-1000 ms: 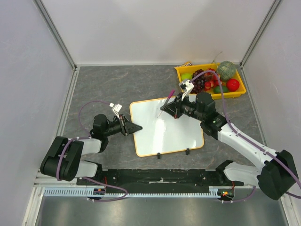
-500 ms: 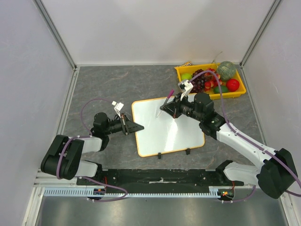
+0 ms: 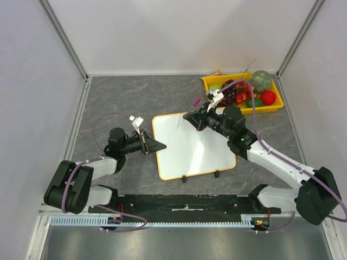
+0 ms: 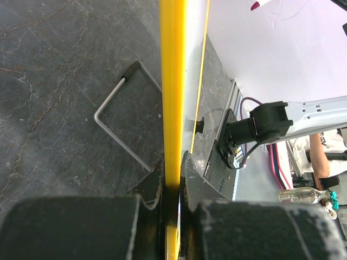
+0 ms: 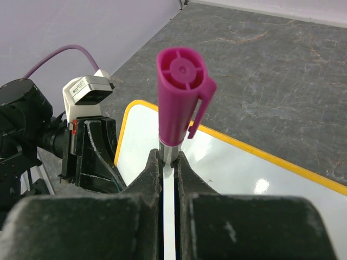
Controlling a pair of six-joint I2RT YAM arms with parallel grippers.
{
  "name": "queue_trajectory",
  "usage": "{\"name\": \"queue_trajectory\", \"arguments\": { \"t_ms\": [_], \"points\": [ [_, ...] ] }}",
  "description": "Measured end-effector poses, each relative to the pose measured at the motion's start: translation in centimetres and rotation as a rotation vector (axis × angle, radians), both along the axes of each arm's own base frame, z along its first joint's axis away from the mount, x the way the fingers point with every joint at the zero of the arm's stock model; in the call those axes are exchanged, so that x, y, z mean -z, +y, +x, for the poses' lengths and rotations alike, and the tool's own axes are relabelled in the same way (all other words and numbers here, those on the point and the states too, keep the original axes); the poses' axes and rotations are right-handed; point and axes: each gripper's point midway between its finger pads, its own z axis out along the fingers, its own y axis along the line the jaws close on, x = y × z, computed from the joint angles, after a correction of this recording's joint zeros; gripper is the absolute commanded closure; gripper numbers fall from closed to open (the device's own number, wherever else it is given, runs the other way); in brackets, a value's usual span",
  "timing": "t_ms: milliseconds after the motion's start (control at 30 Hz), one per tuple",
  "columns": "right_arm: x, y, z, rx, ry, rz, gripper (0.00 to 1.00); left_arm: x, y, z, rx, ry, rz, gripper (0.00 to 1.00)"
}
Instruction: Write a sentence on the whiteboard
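The board [image 3: 198, 151] stands propped at a slant on the grey table [image 3: 119, 97] in the middle of the cell, turned a little so that its two black clips [image 3: 183, 179] sit on the near edge. The left gripper [image 3: 160, 145] reaches in from the left, low over the table, and is clamped on the board's left edge. In the left wrist view the yellow rim [image 4: 172, 97] runs straight down between the two dark fingers [image 4: 154, 187], which pinch it from either side, and a bent wire [image 4: 116, 116] shows against the table just left of the rim. The right gripper [image 3: 190, 115] is at the board's far edge, near its middle, clenched on a marker [image 3: 195, 104]. In the right wrist view its fingers [image 5: 153, 173] grip the barrel just below the magenta cap [image 5: 181, 89], with the cap end pointing up at the camera and the white surface [image 5: 233, 168] below. Whether the marker's tip touches the board cannot be told. A yellow tray [image 3: 267, 110] of fruit [image 3: 246, 93] stands at the far right corner of the table, apart from the board.
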Motion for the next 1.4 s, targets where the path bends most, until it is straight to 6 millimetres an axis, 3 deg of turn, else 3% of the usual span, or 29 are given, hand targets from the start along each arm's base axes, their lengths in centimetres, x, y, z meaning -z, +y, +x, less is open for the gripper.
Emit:
{"name": "queue_trajectory", "arguments": {
  "t_ms": [567,967,1400],
  "points": [
    [0.3,1.1,1.4,0.021,-0.078,-0.023,1.00,0.1,0.1,0.0,-0.011,0.009,0.014,0.98],
    [1.6,1.6,2.7,0.051,-0.074,-0.033,1.00,0.1,0.0,0.2,-0.009,0.012,0.014,0.98],
    [2.0,1.5,2.5,0.055,-0.082,-0.026,1.00,0.3,-0.1,0.3,-0.008,0.019,0.016,0.98]
  ]
}}
